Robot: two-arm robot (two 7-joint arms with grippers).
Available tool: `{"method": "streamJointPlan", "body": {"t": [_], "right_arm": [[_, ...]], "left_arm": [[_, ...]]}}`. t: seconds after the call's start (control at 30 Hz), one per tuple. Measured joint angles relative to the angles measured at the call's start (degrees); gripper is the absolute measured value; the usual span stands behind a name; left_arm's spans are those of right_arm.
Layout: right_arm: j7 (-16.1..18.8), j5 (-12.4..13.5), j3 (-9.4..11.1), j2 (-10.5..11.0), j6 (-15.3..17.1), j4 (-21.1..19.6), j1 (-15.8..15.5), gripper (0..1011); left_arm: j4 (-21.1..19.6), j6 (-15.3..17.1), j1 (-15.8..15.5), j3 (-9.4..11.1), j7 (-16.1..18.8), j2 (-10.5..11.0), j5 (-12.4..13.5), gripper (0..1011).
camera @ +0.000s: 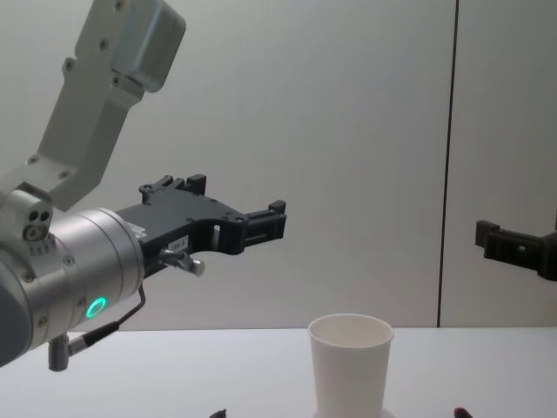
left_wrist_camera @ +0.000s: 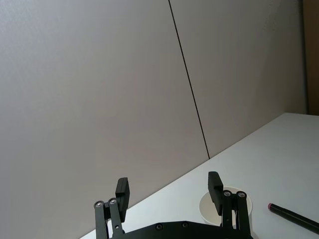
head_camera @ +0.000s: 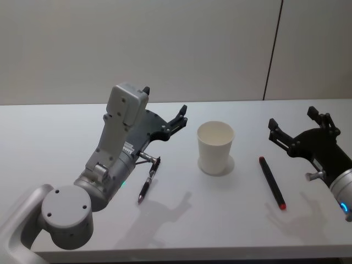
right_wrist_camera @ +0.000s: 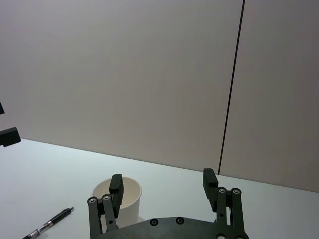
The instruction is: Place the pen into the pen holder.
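The black pen (head_camera: 148, 180) is laid left of the cup (head_camera: 215, 147), lengthwise near-to-far; a red-ended pen (head_camera: 272, 182) is laid right. The left gripper (head_camera: 164, 100) and right gripper (head_camera: 292, 117) are held wide open, empty.

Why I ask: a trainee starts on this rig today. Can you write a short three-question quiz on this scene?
1. True or false: the black-and-silver pen lies on the table, on the pen holder's left.
2. Where is the red-tipped pen? A) inside the holder B) on the table, on the holder's right C) in an end effector
3. Fill in: the left end effector and right end effector hover above the table, fingers ___.
Key: 1 true; 2 B; 3 open.
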Motion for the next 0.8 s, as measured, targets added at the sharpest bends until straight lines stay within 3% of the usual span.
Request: {"method": "streamJointPlan", "body": {"t": [0.8], "right_arm": [[0.00, 0.00, 0.00, 0.00, 0.00, 0.00, 0.00, 1002]], "left_arm": [[0.00, 0.00, 0.00, 0.00, 0.00, 0.00, 0.00, 1004]]}}
